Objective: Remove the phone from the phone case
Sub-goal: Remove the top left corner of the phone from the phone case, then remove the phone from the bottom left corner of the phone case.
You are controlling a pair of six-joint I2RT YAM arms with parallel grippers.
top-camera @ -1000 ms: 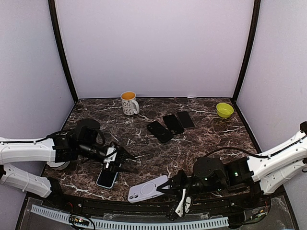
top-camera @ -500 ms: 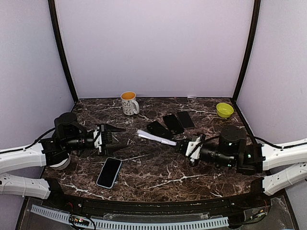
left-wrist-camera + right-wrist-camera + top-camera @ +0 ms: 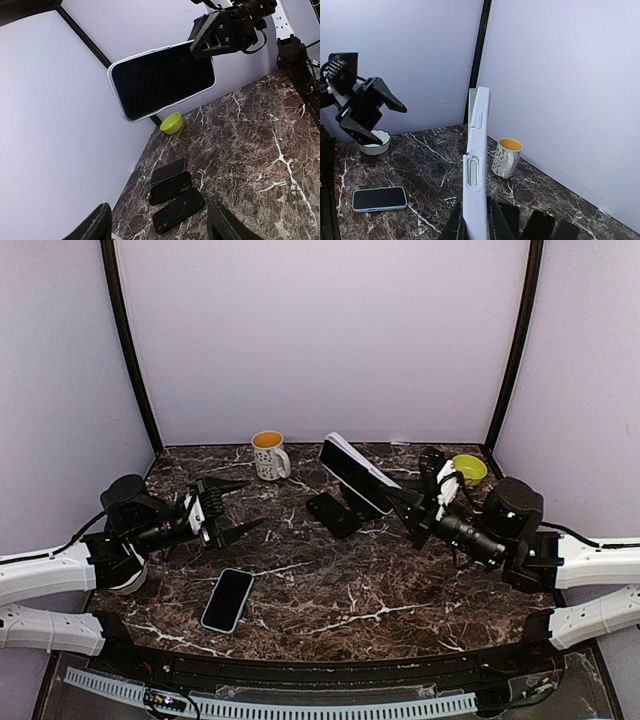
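My right gripper is shut on the lavender phone case and holds it tilted in the air over the back middle of the table. In the right wrist view the case stands edge-on between the fingers. Its face toward the left wrist camera is dark; I cannot tell if it is hollow. A phone with a light blue rim lies screen up on the table at front left. My left gripper hovers above and behind it, open and holding nothing.
Three black phones or cases lie in a row at the back centre, under the raised case. A patterned mug stands at the back left, a green bowl at the back right, and a white bowl by the left arm.
The right gripper carried the case from the front edge up and back into the air. The left gripper left the phone on the table, rose and pulled left, and opened wider.
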